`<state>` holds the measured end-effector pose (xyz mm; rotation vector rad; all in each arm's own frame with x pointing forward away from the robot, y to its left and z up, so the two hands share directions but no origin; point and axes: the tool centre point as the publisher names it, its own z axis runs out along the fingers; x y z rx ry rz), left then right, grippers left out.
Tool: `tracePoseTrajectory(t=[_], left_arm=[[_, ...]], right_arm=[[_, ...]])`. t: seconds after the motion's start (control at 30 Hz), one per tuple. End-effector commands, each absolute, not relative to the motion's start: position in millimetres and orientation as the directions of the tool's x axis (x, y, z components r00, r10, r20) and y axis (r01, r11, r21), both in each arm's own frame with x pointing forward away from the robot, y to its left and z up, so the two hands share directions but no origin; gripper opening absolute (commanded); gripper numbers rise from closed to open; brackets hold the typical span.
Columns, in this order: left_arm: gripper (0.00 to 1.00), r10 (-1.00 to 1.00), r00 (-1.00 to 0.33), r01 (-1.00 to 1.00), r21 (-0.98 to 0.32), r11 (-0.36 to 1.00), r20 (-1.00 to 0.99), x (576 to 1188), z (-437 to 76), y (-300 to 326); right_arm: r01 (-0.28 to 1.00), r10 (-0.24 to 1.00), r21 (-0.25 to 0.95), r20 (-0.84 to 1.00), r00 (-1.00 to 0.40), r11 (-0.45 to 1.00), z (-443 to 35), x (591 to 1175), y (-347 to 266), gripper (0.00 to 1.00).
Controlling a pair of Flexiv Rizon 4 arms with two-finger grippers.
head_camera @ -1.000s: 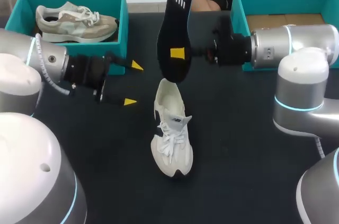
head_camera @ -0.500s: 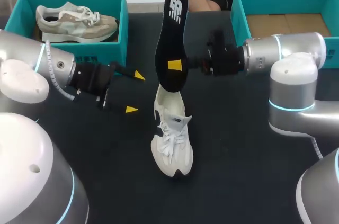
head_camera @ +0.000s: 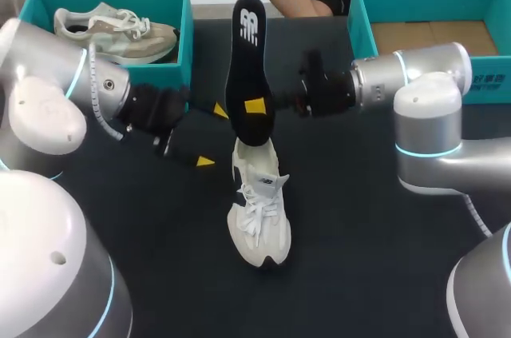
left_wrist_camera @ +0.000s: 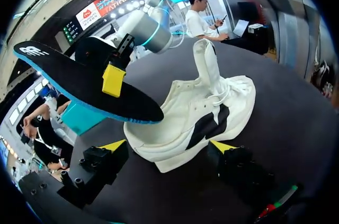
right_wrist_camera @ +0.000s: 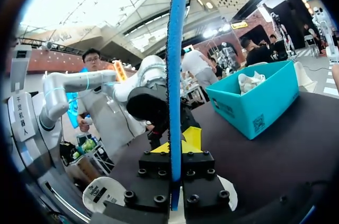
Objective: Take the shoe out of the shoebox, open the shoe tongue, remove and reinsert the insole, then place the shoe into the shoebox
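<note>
On the dark table (head_camera: 359, 258), at left, our left gripper (head_camera: 212, 137) hangs spread and empty just beside the cream laced sneaker (head_camera: 259, 210). Above its heel, our right gripper (head_camera: 257, 106) pinches the upright black blue-edged foam insole (head_camera: 244, 58).

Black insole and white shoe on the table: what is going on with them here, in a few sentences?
The right arm's pincer is shut on the flat black insole with a blue underside, holding it on end over the heel opening of the white lace-up sneaker, which stands on the dark table. The left arm's pincer is open, close beside the sneaker. The insole is not yet back inside.
</note>
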<state>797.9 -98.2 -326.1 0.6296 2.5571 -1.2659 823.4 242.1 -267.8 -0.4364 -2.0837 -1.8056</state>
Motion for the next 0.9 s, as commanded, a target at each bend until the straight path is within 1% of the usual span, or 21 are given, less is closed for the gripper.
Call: tracePoseTrajectory(t=[0.03, 0.37, 0.57, 0.7, 0.73, 0.9], left_arm=[[1.0, 0.275, -0.885, 0.466, -0.7, 0.541, -0.376, 798.8, -326.5, -104.0], [1.0, 0.262, -0.894, 0.448, -0.708, 0.546, -0.363, 804.7, -339.9, -109.7], [1.0, 0.239, -0.9, 0.435, -0.723, 0.537, -0.363, 804.4, -339.5, -110.0], [1.0, 0.232, -0.9, 0.434, -0.702, 0.565, -0.369, 806.0, -340.7, -110.5], [1.0, 0.221, -0.904, 0.425, -0.718, 0.551, -0.366, 806.1, -341.2, -110.4], [1.0, 0.221, -0.904, 0.425, -0.718, 0.551, -0.366, 806.1, -341.2, -110.4]], right_arm=[[0.452, 0.014, 0.881, 0.455, -0.891, 0.143, -270.5, 820.0, 241.1, 0.0], [0.464, 0.011, 0.875, 0.467, -0.884, 0.137, -287.7, 814.1, 244.2, 0.0], [0.448, 0.016, 0.885, 0.45, -0.893, 0.122, -286.4, 813.0, 244.5, 0.0], [0.448, 0.016, 0.885, 0.45, -0.893, 0.122, -286.4, 813.0, 244.5, 0.0], [0.448, 0.016, 0.885, 0.45, -0.893, 0.122, -286.4, 813.0, 244.5, 0.0], [0.448, 0.016, 0.885, 0.45, -0.893, 0.122, -286.4, 813.0, 244.5, 0.0]])
